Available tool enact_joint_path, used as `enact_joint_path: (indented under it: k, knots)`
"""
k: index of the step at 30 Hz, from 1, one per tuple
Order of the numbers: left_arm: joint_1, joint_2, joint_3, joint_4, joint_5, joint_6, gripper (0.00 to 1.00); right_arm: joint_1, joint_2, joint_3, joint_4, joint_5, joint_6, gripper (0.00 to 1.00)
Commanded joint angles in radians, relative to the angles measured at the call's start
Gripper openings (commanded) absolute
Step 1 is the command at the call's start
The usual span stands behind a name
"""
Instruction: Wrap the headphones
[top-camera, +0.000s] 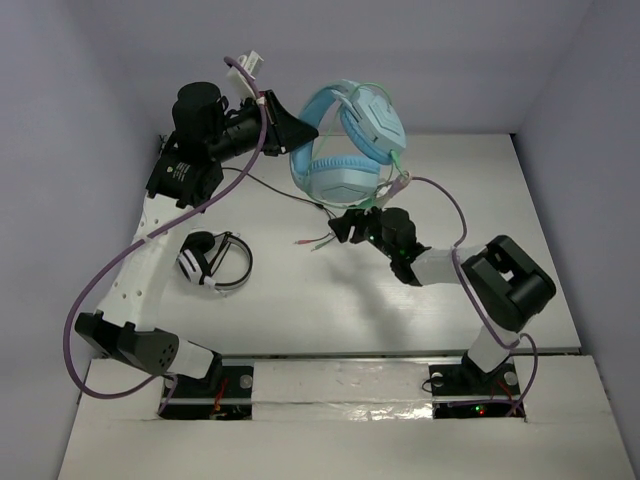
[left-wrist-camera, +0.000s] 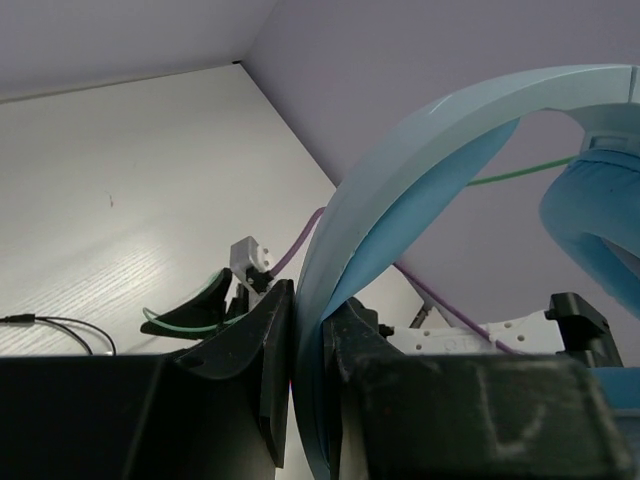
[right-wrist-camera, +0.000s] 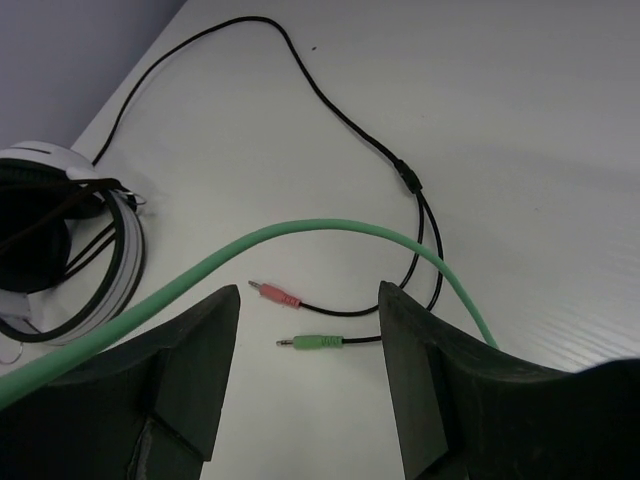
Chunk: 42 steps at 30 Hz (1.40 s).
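The light blue headphones hang in the air over the back of the table. My left gripper is shut on their wide band, which runs between its jaws. The thin pale green cable drops from the cups toward my right gripper. In the right wrist view that gripper is open. The green cable arcs across just in front of its fingertips and is not clamped. The cable also shows in the left wrist view.
Smaller black-and-white headphones lie on the table at the left, also in the right wrist view. Their black cable runs across the table to a pink plug and a green plug below my right gripper.
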Motion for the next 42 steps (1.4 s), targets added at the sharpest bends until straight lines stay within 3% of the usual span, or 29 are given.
enact_joint_path:
  k: [1, 6, 8, 13, 14, 18, 22, 26, 33, 36, 39, 41, 42]
  knots:
    - [0.003, -0.018, 0.059, 0.066, 0.026, -0.074, 0.0, -0.002, 0.035, 0.041, 0.117, 0.074, -0.048, 0.64]
    - [0.003, -0.02, 0.066, 0.052, 0.028, -0.07, 0.0, 0.007, 0.058, 0.041, 0.166, 0.173, -0.065, 0.63]
    - [0.003, -0.024, 0.074, 0.043, 0.017, -0.064, 0.0, 0.02, 0.028, 0.008, 0.172, 0.203, -0.053, 0.57]
    - [0.003, -0.015, 0.101, 0.029, 0.002, -0.059, 0.0, 0.044, -0.142, -0.214, 0.269, 0.289, 0.01, 0.46]
    - [0.003, -0.015, 0.109, 0.03, 0.0, -0.063, 0.0, 0.044, -0.156, -0.227, 0.269, 0.295, 0.01, 0.46]
    - [0.003, -0.024, 0.105, 0.047, 0.011, -0.082, 0.0, 0.044, -0.153, -0.212, 0.235, 0.319, -0.014, 0.66]
    - [0.003, -0.03, 0.114, 0.018, -0.007, -0.064, 0.0, 0.044, -0.198, -0.244, 0.224, 0.271, 0.015, 0.69]
    - [0.003, -0.026, 0.149, -0.011, -0.058, -0.037, 0.0, 0.044, -0.339, -0.318, 0.183, 0.18, 0.076, 0.68]
    - [0.003, -0.007, 0.181, 0.021, -0.087, -0.073, 0.0, 0.044, -0.638, -0.397, 0.001, 0.149, 0.119, 0.85]
    - [0.003, -0.01, 0.161, 0.047, -0.066, -0.083, 0.0, 0.044, -0.66, -0.356, -0.065, 0.125, 0.061, 0.85]
    - [0.003, -0.012, 0.148, 0.046, -0.056, -0.08, 0.0, 0.044, -0.658, -0.339, -0.02, 0.131, 0.055, 0.84]
    - [0.003, -0.015, 0.137, 0.05, -0.047, -0.082, 0.0, 0.044, -0.628, -0.303, -0.018, 0.148, 0.043, 0.82]
    - [0.003, -0.021, 0.131, 0.055, -0.044, -0.085, 0.0, 0.044, -0.608, -0.289, -0.015, 0.149, 0.03, 0.75]
